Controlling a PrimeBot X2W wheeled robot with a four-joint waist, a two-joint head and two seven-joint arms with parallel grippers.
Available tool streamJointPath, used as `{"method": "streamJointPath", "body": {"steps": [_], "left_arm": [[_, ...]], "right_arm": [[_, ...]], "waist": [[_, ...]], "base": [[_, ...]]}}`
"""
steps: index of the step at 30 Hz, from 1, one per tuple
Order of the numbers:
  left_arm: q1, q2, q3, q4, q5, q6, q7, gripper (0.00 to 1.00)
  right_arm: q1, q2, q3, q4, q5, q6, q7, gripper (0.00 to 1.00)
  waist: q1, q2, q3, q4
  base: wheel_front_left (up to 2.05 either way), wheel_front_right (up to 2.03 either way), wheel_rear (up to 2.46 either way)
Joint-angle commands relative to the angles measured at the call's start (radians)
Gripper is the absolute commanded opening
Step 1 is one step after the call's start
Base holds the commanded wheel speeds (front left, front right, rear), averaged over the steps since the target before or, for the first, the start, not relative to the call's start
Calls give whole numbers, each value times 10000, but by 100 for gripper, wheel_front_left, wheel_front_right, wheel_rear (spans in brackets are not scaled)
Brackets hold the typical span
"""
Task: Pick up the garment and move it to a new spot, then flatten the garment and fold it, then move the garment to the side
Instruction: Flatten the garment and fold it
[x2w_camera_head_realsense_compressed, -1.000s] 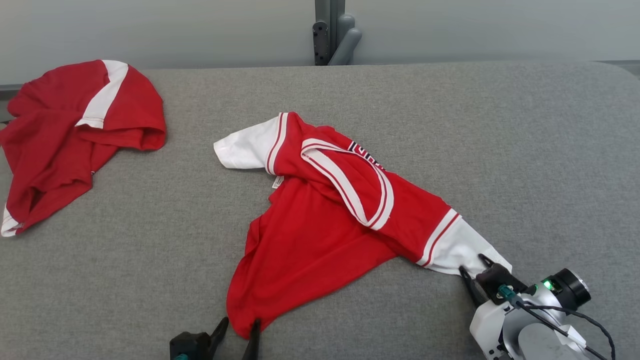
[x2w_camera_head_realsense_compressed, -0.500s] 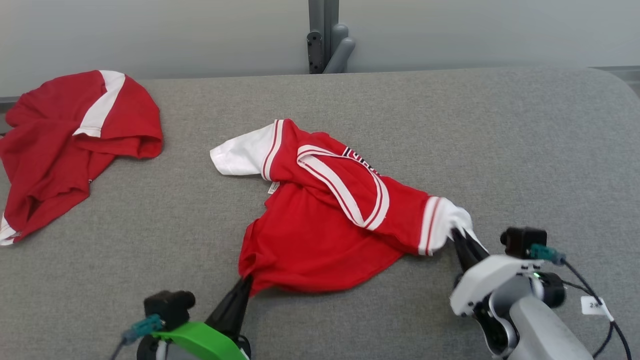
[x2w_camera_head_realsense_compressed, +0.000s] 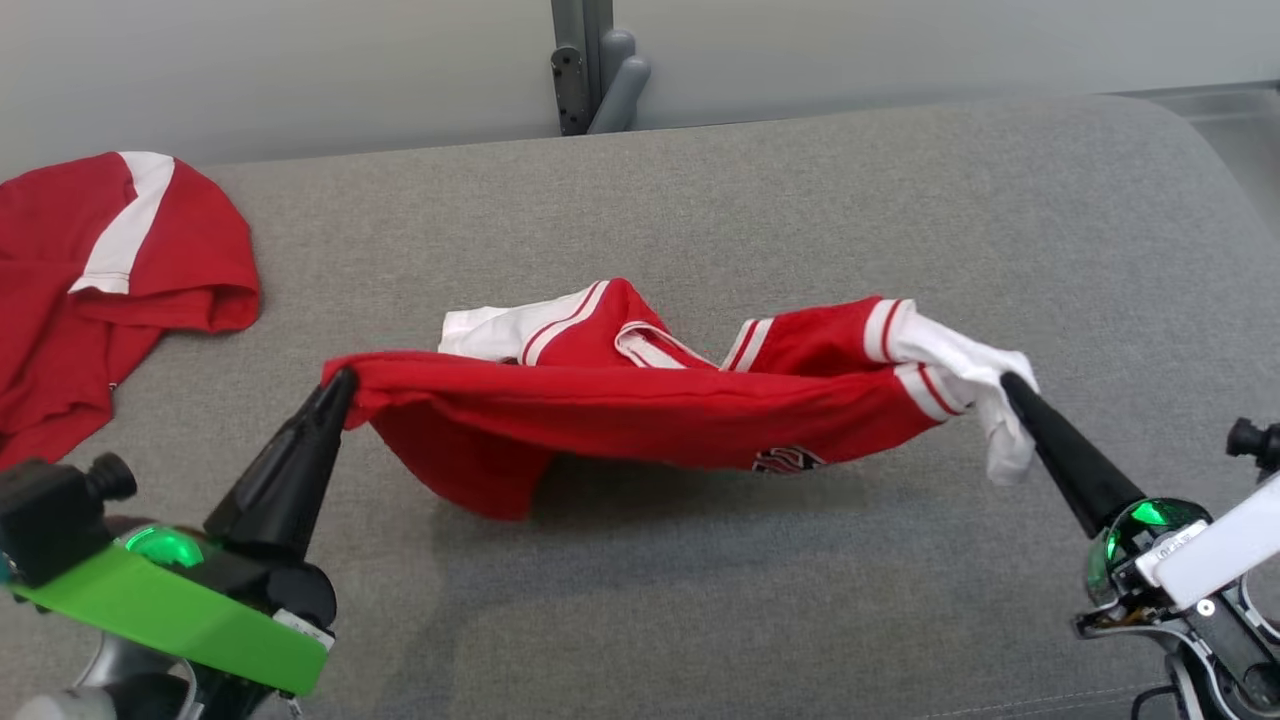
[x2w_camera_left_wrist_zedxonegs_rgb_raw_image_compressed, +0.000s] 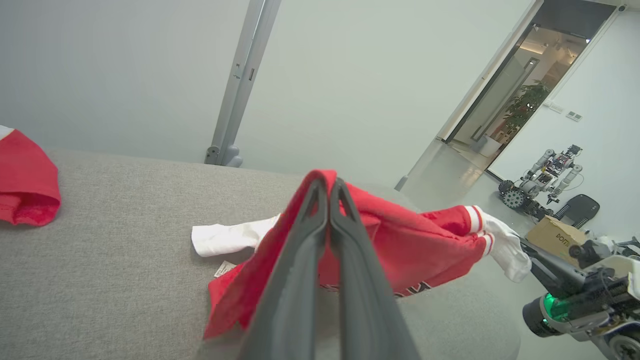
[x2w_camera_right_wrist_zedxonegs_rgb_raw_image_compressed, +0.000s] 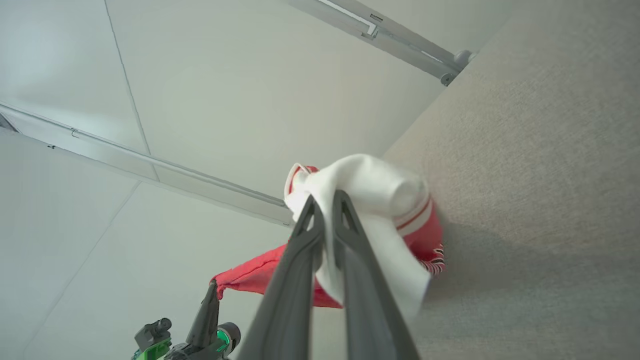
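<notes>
Place: a robotics lab or test room.
Floor: a spare wheeled robot (x2w_camera_left_wrist_zedxonegs_rgb_raw_image_compressed: 539, 178) parked beside a cardboard box (x2w_camera_left_wrist_zedxonegs_rgb_raw_image_compressed: 555, 233).
Walls: bare pale panels (x2w_camera_left_wrist_zedxonegs_rgb_raw_image_compressed: 125, 75), with a metal post (x2w_camera_left_wrist_zedxonegs_rgb_raw_image_compressed: 240, 85).
Work surface: grey fabric-covered tabletop (x2w_camera_head_realsense_compressed: 800, 220).
Doorway (x2w_camera_left_wrist_zedxonegs_rgb_raw_image_compressed: 505, 95): a potted plant (x2w_camera_left_wrist_zedxonegs_rgb_raw_image_compressed: 524, 106) beyond.

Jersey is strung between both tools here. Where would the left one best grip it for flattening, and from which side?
Probably the free white sleeve, from the robot's left, low along the table. The right tool is shut on the other sleeve, the left tool on a red hem corner, so the jersey hangs bunched; sleeve to sleeve should spread the shoulders evenly.
</notes>
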Motion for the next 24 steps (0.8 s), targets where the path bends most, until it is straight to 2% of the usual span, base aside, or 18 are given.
{"method": "streamJointPath", "body": {"steps": [1,5,7,12,13,19,24], "left_arm": [[-323,204,171,-288,-197,120,258,0],[-1206,628,226,-604,-330,246,1031,0],[-2426,827,211,-350,-435,264,1628,0],[-5226,820,-3,1140,-424,178,2493,0],[-5226,820,-3,1140,-424,178,2493,0],[-8093,281,-311,3527,-124,-49,2565,0],[-9505,14,-575,5028,256,-320,2345,0]], "right_arm": [[189,259,23,-292,358,5,331,0],[213,838,-12,-777,908,5,754,0],[-385,1149,-246,-768,984,5,601,0],[-2368,1434,-580,509,372,5,198,0],[-2368,1434,-580,509,372,5,198,0],[-5502,1519,-1715,3346,-688,3,103,0],[-7492,1516,-2180,5219,-849,3,-17,0]], "waist": [[0,0,198,-151],[0,0,621,-240],[0,0,1080,-240],[0,0,1906,-172],[0,0,1906,-172],[0,0,2577,51],[0,0,3035,230]], "base": [[0,0,0],[0,0,0],[0,0,0],[0,0,0],[0,0,0],[0,0,0],[0,0,0]]}}
